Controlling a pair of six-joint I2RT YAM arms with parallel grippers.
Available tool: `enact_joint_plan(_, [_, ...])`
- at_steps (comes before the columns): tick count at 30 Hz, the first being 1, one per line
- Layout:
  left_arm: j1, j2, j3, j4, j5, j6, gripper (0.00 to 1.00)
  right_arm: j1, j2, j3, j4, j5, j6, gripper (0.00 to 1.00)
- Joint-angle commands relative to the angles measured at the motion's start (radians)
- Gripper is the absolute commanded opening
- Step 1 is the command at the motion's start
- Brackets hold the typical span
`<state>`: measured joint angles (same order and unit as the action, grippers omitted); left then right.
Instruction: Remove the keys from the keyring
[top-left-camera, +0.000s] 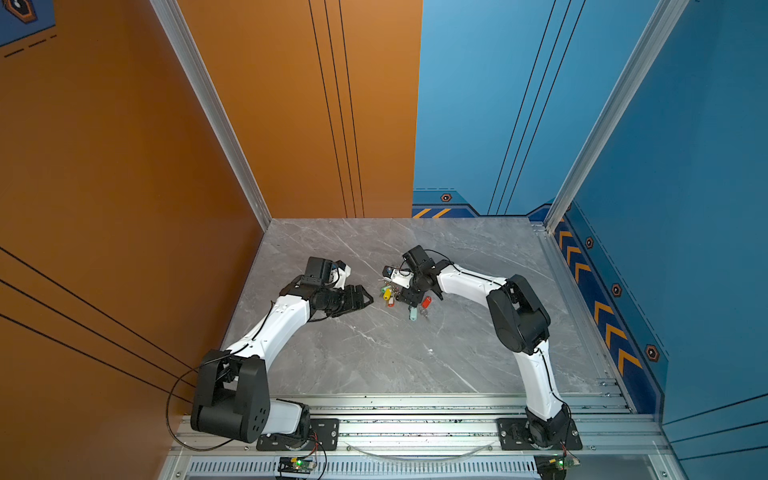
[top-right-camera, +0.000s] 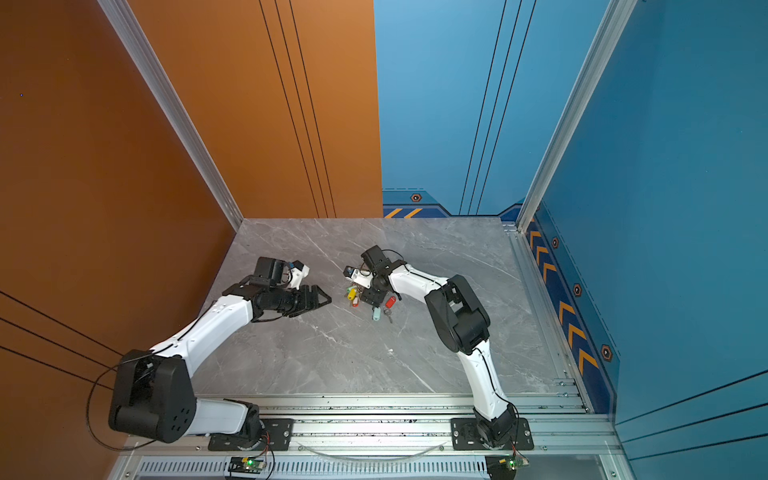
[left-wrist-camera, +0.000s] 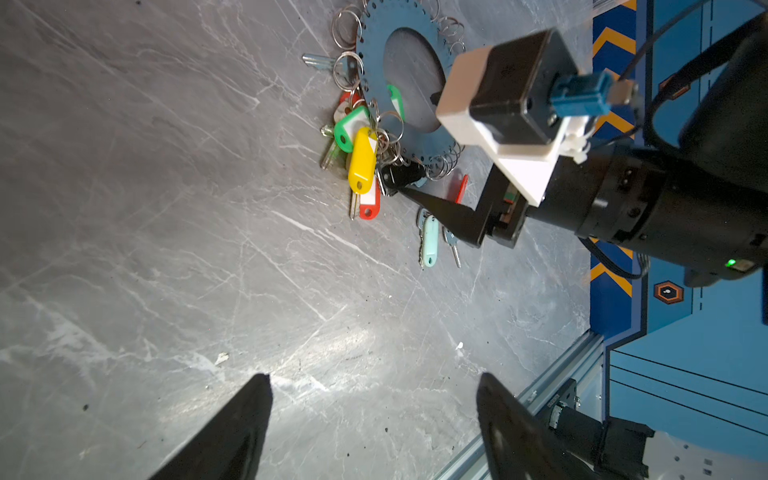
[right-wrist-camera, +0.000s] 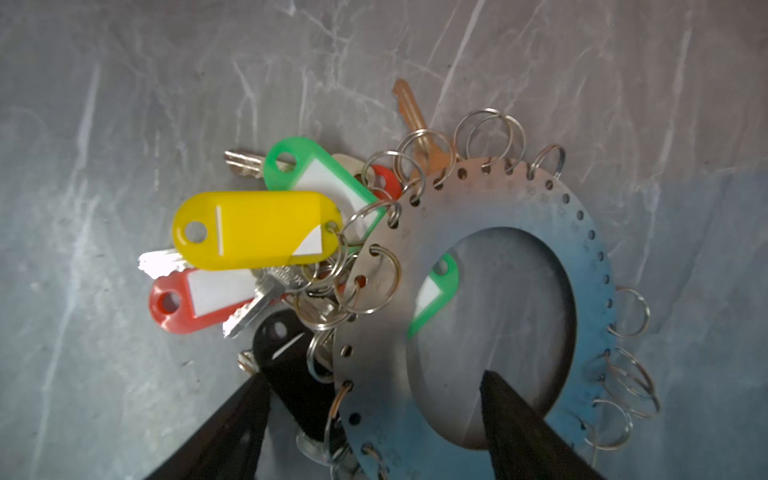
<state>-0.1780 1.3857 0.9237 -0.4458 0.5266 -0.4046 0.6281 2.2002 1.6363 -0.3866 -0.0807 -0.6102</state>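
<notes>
The left arm (top-left-camera: 274, 328) rises from the front rail and leans toward the middle of the gray table (top-left-camera: 374, 353). Its wrist is turned so that the left gripper (top-left-camera: 369, 300) points sideways at the pile of keys (top-left-camera: 387, 294), near it but clear of it. In the left wrist view the left gripper (left-wrist-camera: 374, 382) has its 2 fingers (left-wrist-camera: 249, 415) spread wide, with only bare table between them.

The right arm (top-left-camera: 469, 282) climbs from the front rail to a raised elbow. Its forearm then reaches in toward the centre and the wrist bends down, so the right gripper (top-left-camera: 409, 293) stands over the keyring (right-wrist-camera: 519, 199). Its jaws are spread too and pinch nothing. In the right wrist view the right gripper (right-wrist-camera: 374, 374) straddles the flat band of the disc. 1 fingertip (right-wrist-camera: 494, 386) is over the edge of the big central hole, and the other is beside the black tag (right-wrist-camera: 291, 365) outside the rim. Whether either tip touches metal I cannot tell.

The keyring lies flat near the middle of the table, mostly hidden under the right gripper (top-right-camera: 370, 293) in both top views. Keys with a yellow tag (right-wrist-camera: 253, 226), a green tag (right-wrist-camera: 316, 170) and a red tag (right-wrist-camera: 195, 299) bunch on wire rings at 1 side of its rim. A mint-tagged key (left-wrist-camera: 429, 241) lies on the table near the disc, apart from its rim.
</notes>
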Motion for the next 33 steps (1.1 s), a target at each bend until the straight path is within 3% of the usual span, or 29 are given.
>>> enact_joint_plan(1, [-0.008,-0.008,0.014,-0.011,0.019,-0.003,0.79,-0.035,0.049,0.040,-0.062,0.062,-0.020,0.80])
enact_joint_plan(8, [-0.004,-0.003,0.027,-0.013,0.011,0.005,0.79,-0.070,0.080,0.126,-0.084,0.046,-0.001,0.80])
enact_joint_plan(13, [0.019,-0.022,0.045,-0.033,-0.026,0.063,0.83,-0.099,-0.031,0.051,-0.032,-0.091,0.083,0.82])
enact_joint_plan(15, [0.038,-0.038,0.049,-0.030,-0.054,0.098,0.94,-0.123,-0.115,-0.032,0.024,-0.150,0.135,0.83])
enact_joint_plan(17, [0.058,-0.049,0.048,-0.021,-0.078,0.144,1.00,-0.153,-0.214,-0.114,0.067,-0.190,0.178,0.84])
enact_joint_plan(21, [0.104,-0.070,0.030,-0.012,-0.174,0.261,0.98,-0.225,-0.417,-0.333,0.203,-0.233,0.268,0.90])
enact_joint_plan(25, [0.136,-0.137,-0.102,0.180,-0.336,0.371,0.98,-0.328,-0.630,-0.620,0.439,-0.245,0.392,1.00])
enact_joint_plan(29, [0.173,-0.168,-0.238,0.371,-0.478,0.417,0.98,-0.413,-0.831,-0.854,0.575,-0.147,0.499,1.00])
enact_joint_plan(33, [0.198,-0.185,-0.379,0.554,-0.606,0.409,0.98,-0.446,-1.000,-1.048,0.622,0.015,0.500,1.00])
